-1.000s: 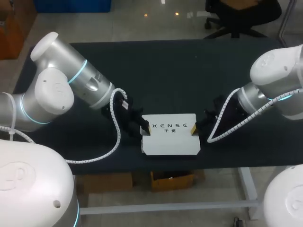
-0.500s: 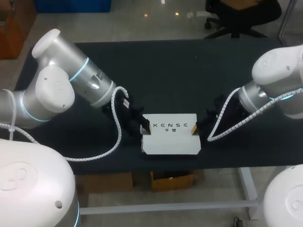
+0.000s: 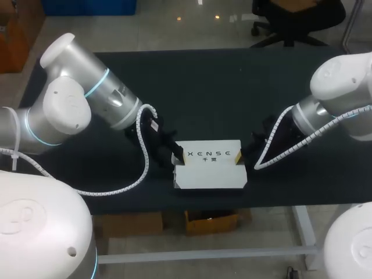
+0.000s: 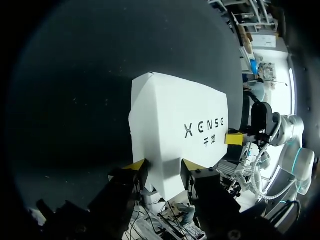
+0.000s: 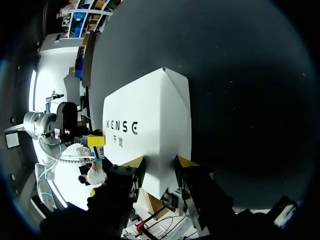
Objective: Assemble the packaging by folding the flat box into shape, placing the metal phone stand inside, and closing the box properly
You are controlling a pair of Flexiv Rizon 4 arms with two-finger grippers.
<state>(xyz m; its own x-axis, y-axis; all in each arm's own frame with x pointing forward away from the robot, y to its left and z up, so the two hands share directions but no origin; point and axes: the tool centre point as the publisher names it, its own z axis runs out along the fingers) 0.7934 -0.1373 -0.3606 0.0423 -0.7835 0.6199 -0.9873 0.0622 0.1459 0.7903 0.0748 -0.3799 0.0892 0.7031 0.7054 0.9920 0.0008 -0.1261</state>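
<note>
There's the white box [image 3: 209, 171], low in the middle of the frame over the dark table [image 3: 221, 87], close to the table's near edge with its printed face turned up. Your left claw [image 3: 176, 158] comes in from the left side of the picture and meets the box at its left end. Your right claw [image 3: 238, 158] comes in from the right and meets the opposite end, so you've got one arm at each end. From the left wrist, the yellow fingertips [image 4: 135, 166] sit on either side of the box's near end, both touching it: that claw is clamped on the box, and the other arm's yellow tip shows at the far end. It's the same from the right wrist, where both fingertips [image 5: 134, 161] press the near end of the box from two sides, gripping it. The box is held up off the table, lettering facing up toward the head camera.
</note>
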